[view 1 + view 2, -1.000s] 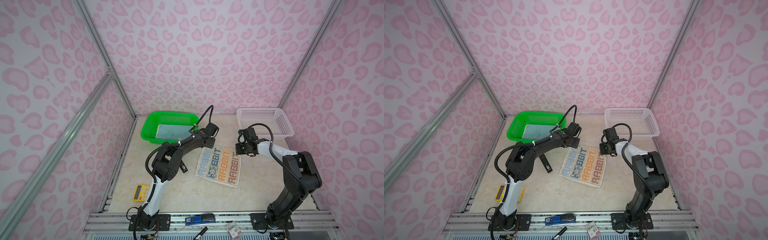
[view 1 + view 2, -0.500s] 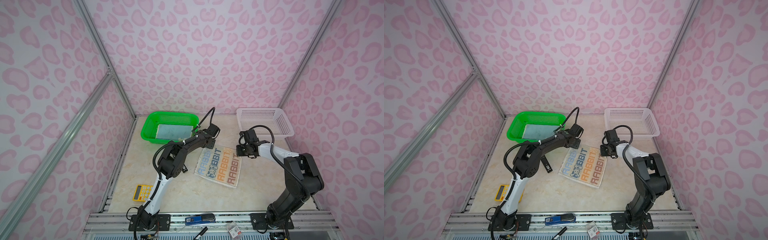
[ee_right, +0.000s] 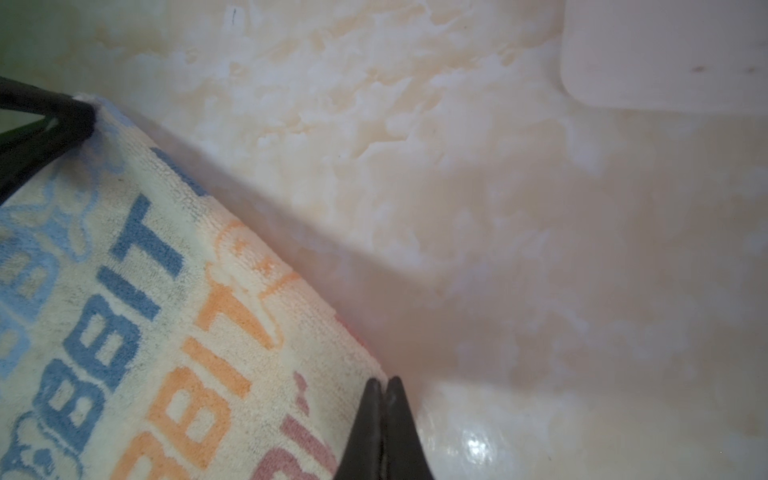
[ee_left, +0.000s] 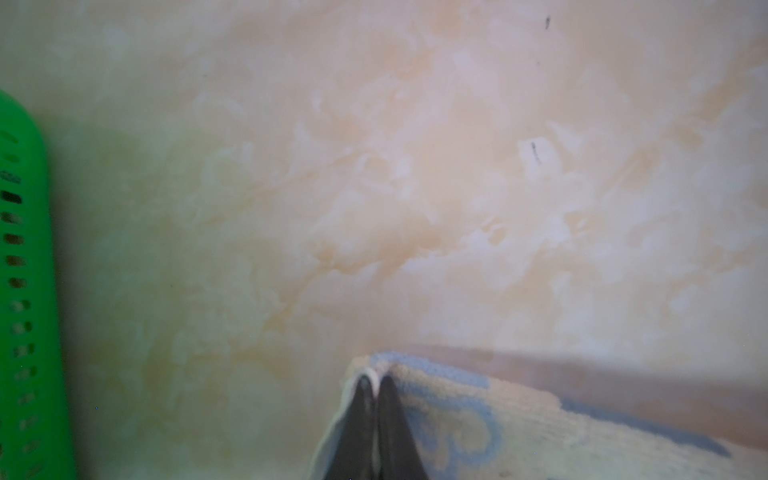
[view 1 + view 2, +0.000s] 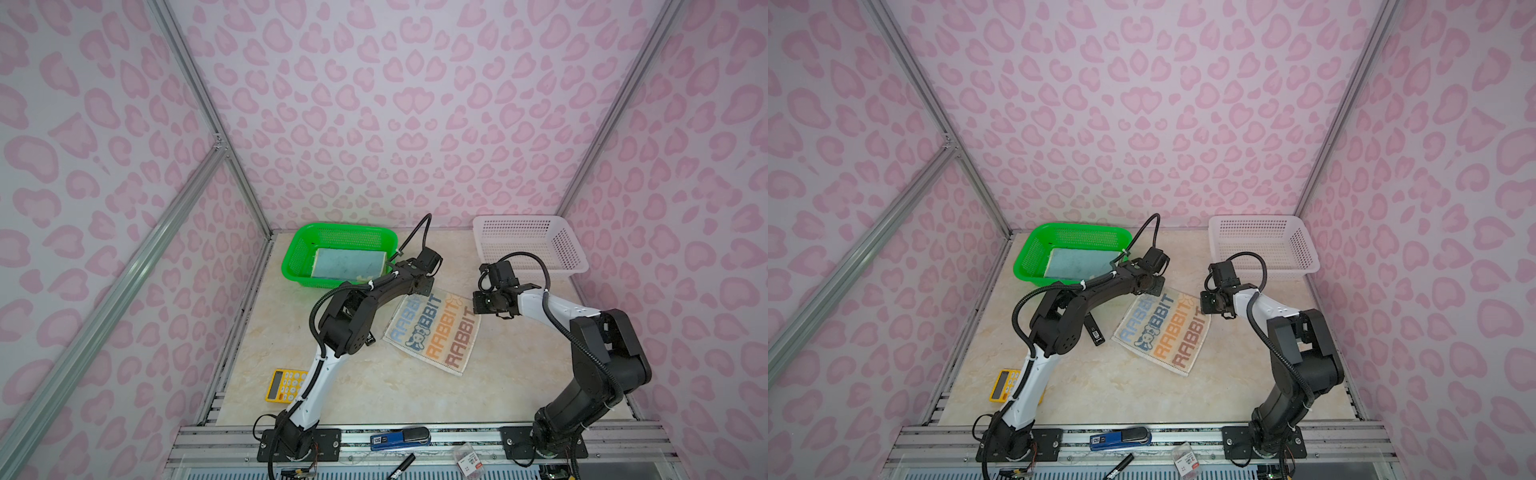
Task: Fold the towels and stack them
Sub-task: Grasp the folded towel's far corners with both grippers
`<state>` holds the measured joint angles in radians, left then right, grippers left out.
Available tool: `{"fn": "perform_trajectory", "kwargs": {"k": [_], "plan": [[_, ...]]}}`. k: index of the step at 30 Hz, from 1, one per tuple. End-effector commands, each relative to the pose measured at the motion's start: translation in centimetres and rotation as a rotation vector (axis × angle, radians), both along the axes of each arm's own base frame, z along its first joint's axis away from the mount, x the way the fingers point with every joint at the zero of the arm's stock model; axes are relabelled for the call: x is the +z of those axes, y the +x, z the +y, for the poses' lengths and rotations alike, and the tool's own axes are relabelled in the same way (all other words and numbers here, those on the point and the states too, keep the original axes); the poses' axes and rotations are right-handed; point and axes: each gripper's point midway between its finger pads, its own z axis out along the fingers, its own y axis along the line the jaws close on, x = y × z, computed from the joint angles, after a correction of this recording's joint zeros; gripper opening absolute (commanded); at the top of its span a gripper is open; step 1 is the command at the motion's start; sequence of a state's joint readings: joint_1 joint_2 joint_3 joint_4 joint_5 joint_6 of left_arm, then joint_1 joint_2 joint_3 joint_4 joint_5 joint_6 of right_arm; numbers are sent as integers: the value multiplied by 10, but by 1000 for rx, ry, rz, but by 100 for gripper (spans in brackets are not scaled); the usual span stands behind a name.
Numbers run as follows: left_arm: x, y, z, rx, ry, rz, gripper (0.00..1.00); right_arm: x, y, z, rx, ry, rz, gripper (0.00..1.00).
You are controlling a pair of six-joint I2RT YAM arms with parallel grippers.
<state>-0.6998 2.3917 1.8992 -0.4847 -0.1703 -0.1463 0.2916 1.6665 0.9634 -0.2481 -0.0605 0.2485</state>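
Note:
A cream towel (image 5: 434,330) (image 5: 1165,330) printed with "RABBIT" in blue, orange and red lies spread mid-table in both top views. My left gripper (image 5: 419,289) (image 4: 374,380) is shut on its far left corner, with a sliver of cloth edge pinched between the dark fingers. My right gripper (image 5: 478,307) (image 3: 384,382) is shut on the far right corner. In the right wrist view the towel's far edge (image 3: 266,232) hangs slightly off the table, and the left fingers (image 3: 62,120) show at the other corner. A light blue towel (image 5: 347,264) lies flat in the green basket.
The green basket (image 5: 299,257) stands at the back left, close to the left gripper. A white basket (image 5: 569,249) stands at the back right. A yellow calculator (image 5: 284,384) lies front left, a small black object (image 5: 1094,332) beside the towel, and a blue stapler (image 5: 399,438) on the front rail.
My left gripper has closed from half open onto the towel's far left corner. The right gripper has stayed shut at the far right corner.

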Motion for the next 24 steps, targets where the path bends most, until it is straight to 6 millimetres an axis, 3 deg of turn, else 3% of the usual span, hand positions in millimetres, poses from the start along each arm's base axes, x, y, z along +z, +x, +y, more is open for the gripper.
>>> {"fn": "perform_trajectory", "kwargs": {"k": [1,6,12,19,24], "plan": [[-4,-8,16,7,73,31,2,3,3,-3,-21,11,-20,0],[42,3,9,-2,11,-95,2,19,11,-8,-35,45,-78,0],[91,3,8,-8,-73,-237,2,37,15,-14,-33,83,-139,0],[119,-17,24,-2,-146,-325,2,50,5,-13,-4,118,-169,0],[122,-38,33,-14,-169,-340,2,49,-6,-11,10,143,-166,0]]}}
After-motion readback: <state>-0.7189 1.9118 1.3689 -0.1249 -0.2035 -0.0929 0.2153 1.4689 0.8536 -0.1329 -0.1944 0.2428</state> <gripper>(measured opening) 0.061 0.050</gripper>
